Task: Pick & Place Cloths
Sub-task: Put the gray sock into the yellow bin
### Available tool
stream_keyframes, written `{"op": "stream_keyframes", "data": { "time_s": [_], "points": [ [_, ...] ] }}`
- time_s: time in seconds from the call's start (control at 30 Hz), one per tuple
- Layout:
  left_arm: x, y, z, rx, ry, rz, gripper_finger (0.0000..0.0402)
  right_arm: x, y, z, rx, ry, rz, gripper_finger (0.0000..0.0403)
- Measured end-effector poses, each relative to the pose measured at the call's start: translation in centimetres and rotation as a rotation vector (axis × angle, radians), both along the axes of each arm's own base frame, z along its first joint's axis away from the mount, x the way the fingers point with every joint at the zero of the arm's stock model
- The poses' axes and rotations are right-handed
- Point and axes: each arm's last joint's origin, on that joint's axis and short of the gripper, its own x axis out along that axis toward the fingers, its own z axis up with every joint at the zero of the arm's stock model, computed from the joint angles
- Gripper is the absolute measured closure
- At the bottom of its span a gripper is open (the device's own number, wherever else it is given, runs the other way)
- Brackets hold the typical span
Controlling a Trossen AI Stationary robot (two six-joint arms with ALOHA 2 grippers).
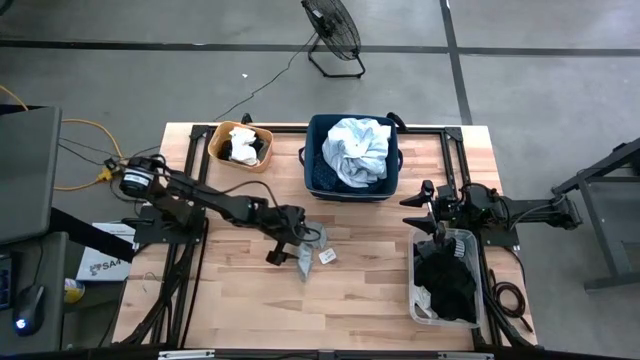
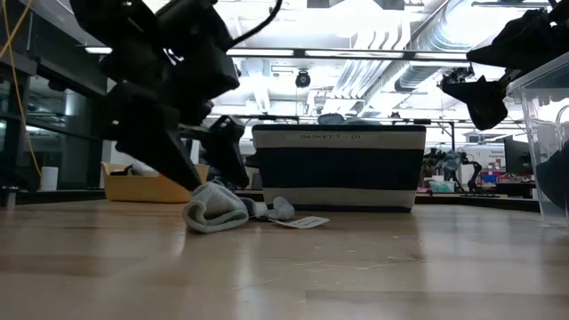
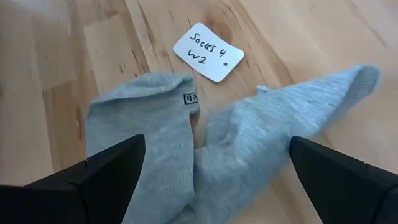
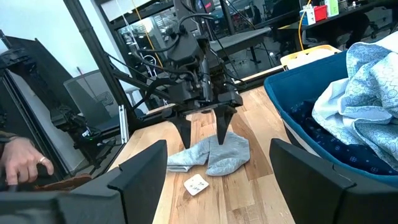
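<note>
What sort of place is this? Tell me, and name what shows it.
Most likely a robotics lab or workshop: a wooden workbench on a bare concrete floor, exposed ceiling ducts, a floor fan, and labelled grey socks under the left gripper.

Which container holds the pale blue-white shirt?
The navy fabric bin at the table's back centre holds the pale shirt; the orange tub and clear bin do not.

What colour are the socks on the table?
The socks are light grey, with a white paper tag beside them. The left wrist view shows it best.
</note>
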Motion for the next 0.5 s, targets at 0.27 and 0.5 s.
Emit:
{"op": "stream_keyframes", "data": {
  "time_s": [0.27, 0.5],
  "points": [
    [0.7, 0.4, -1.0, -0.005, -0.01, 0.027, 0.0011, 0.0, 0.0, 0.0, 0.0, 0.0, 0.0, 0.0127],
    [0.7, 1.9, -1.6, -0.073, 0.048, 0.158, 0.0011, 0.0, 0.0, 0.0, 0.0, -0.001, 0.0, 0.0127]
  ]
}}
